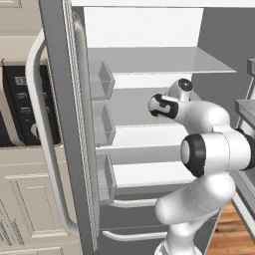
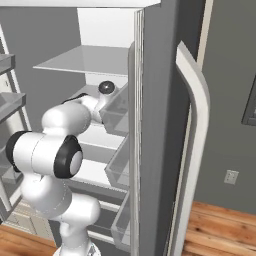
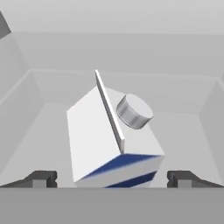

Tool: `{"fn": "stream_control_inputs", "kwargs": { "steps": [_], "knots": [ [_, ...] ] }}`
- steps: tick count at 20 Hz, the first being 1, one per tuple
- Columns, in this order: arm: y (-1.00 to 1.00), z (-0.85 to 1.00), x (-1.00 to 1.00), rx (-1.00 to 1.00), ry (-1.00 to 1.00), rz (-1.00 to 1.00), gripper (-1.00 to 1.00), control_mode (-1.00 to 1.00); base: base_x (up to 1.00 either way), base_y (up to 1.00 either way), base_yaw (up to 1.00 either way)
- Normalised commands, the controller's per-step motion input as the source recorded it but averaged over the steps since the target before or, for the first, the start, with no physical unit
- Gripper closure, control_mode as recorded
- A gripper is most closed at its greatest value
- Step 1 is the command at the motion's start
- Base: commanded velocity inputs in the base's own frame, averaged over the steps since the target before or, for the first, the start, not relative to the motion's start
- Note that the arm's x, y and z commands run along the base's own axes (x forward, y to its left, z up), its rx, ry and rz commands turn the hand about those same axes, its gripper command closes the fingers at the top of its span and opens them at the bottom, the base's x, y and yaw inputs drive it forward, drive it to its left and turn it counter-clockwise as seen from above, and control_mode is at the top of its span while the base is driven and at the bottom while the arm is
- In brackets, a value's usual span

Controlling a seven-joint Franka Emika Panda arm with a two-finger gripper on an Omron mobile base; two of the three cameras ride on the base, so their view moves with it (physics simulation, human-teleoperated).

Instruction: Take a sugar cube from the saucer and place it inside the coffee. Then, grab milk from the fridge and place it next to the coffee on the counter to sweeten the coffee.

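Note:
The milk (image 3: 94, 140), a white carton with a blue band and a grey round cap, stands on a white shelf inside the fridge (image 1: 149, 60). In the hand view it sits close in front of my gripper (image 3: 113, 178), between the two dark fingertips (image 3: 41, 178). The jaws are open, wider than the carton, and touch nothing. In both base views my white arm (image 1: 209, 149) reaches past the open left door (image 1: 60, 124) into the middle shelves. The arm's wrist (image 2: 100, 102) is deep in the fridge.
Clear door bins (image 1: 102, 79) line the inside of the left door. The right fridge door (image 2: 155, 125) with its long curved handle (image 2: 195, 125) stands open beside the arm. A black microwave (image 1: 25, 104) and cream cabinets (image 1: 30, 199) are at left. Wooden floor (image 2: 220, 230) lies below.

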Motion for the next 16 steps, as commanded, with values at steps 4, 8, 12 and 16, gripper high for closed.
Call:
{"fn": "stream_control_inputs", "kwargs": {
  "steps": [4,8,12,16],
  "knots": [
    [0.00,-0.12,0.19,-0.05,0.00,0.04,-1.00,-1.00,0.00,0.00,0.00],
    [0.00,-0.08,0.25,-0.04,0.00,0.00,-1.00,-1.00,0.00,0.00,0.00],
    [0.00,-0.02,0.31,-0.01,0.00,0.00,-1.00,-1.00,0.00,0.00,0.00],
    [0.00,-0.01,0.28,0.00,0.00,0.00,-1.00,-1.00,0.00,0.00,0.00]
  ]
}}
